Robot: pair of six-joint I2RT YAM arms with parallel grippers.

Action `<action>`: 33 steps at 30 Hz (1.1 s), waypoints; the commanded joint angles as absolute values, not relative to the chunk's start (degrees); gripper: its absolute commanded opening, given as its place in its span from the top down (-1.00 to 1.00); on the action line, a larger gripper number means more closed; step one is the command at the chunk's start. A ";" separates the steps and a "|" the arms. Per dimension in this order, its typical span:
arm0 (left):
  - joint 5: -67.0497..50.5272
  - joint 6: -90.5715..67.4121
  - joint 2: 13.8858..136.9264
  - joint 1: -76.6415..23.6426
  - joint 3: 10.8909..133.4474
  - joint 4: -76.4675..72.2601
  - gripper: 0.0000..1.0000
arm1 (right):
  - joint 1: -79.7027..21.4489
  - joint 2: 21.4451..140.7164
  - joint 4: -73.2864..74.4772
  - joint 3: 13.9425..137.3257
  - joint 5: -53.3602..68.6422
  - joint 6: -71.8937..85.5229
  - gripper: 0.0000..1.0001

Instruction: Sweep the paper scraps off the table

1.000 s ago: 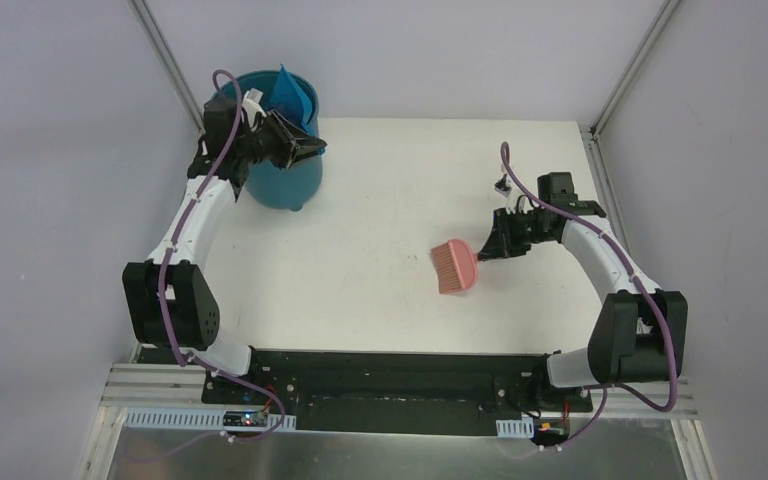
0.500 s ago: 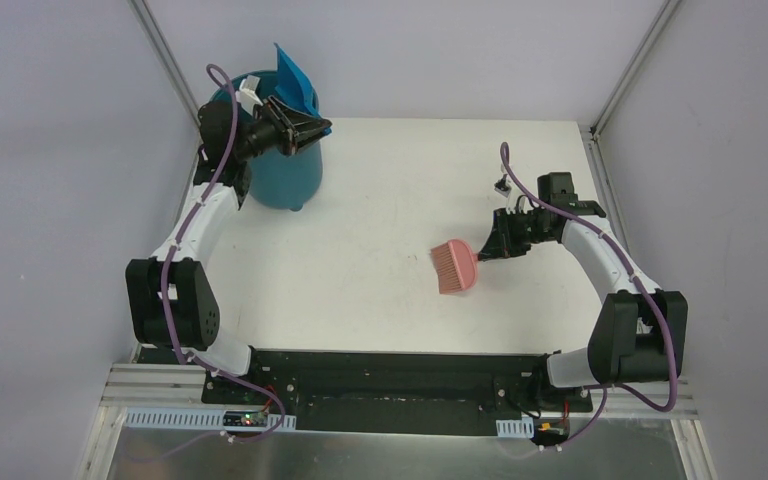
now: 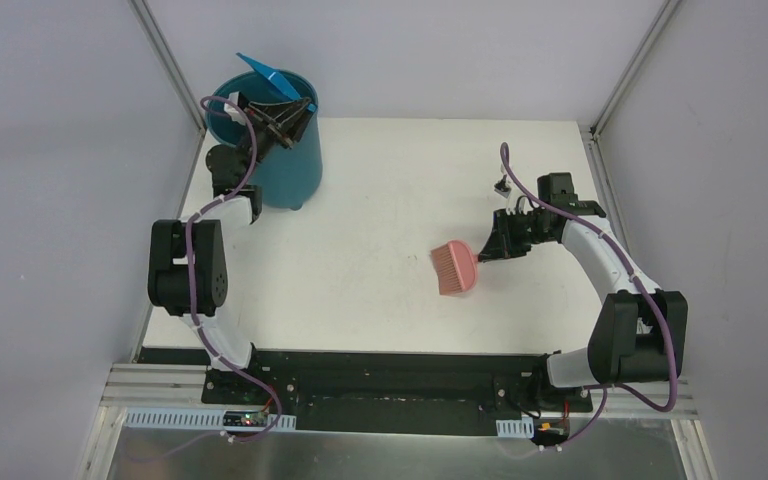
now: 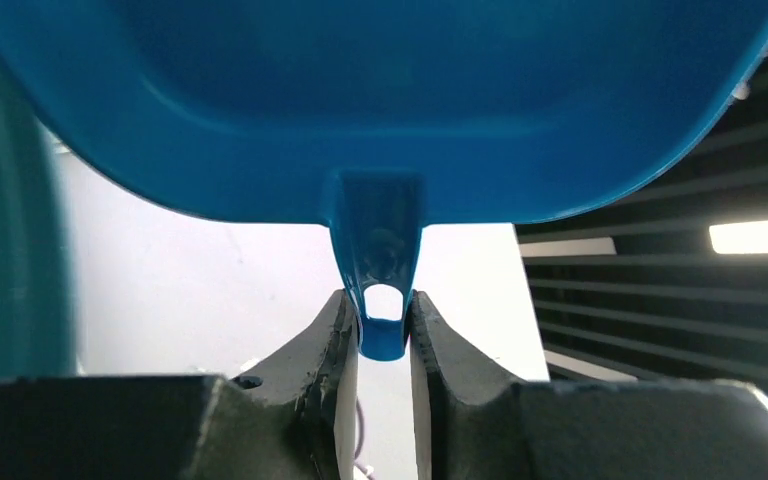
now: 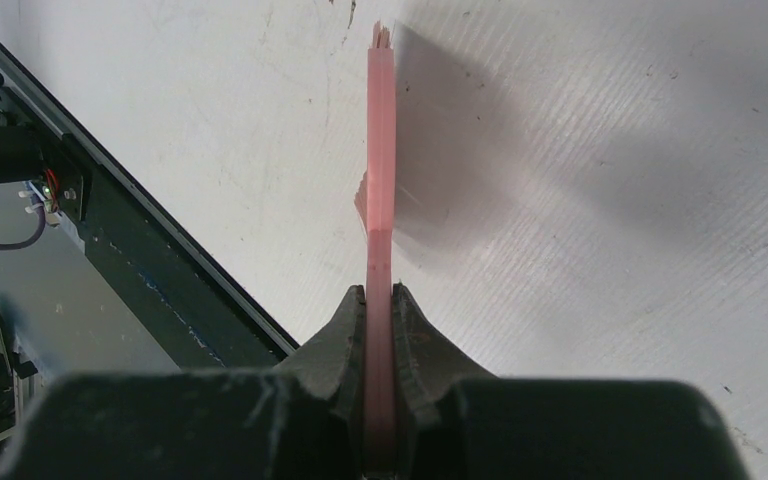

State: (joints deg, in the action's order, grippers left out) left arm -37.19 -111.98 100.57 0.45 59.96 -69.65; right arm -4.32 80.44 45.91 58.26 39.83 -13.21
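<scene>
over the teal bin (image 3: 298, 172) at far left corner of the desk (image 3: 390, 170), left claw (image 4: 384, 315) closed on blue dustpan (image 4: 390, 100) handle, well right of the bin, right claw (image 5: 380, 300) pinched on pink brush (image 5: 381, 150)

No text, label, brand, number or sign can be read in any view. The blue dustpan (image 4: 380, 100), the pink brush (image 3: 453, 268), the teal bin (image 3: 295, 175) and the desk (image 3: 380, 190) show plain surfaces only. The small circuit board (image 3: 245, 420) at the near rail may carry printing (it is far too small to make out).
</scene>
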 commanded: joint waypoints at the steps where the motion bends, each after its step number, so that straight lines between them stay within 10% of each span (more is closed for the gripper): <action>1: -34.80 -116.71 97.20 0.44 61.20 -82.00 1.00 | -4.00 80.46 45.92 58.78 40.01 -14.85 1.00; 7: -42.91 -110.82 93.72 0.40 67.21 -75.38 1.00 | -4.04 80.27 45.94 58.62 39.99 -14.99 1.00; 13: -52.29 -71.75 79.86 0.09 72.57 -25.42 1.00 | -3.99 80.51 45.93 58.68 39.82 -14.94 1.00; 19: -44.17 -42.71 74.56 -3.66 81.05 15.16 1.00 | -3.96 80.56 45.87 58.66 39.81 -14.86 1.00; 33: -24.17 -15.51 69.27 -15.39 77.25 49.81 1.00 | -4.04 79.96 45.74 59.89 39.56 -14.68 1.00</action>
State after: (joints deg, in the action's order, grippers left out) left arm -31.38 -25.67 71.85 -13.34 77.76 37.56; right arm -4.32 80.82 46.17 58.26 39.81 -13.43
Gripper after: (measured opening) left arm 0.204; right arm 0.092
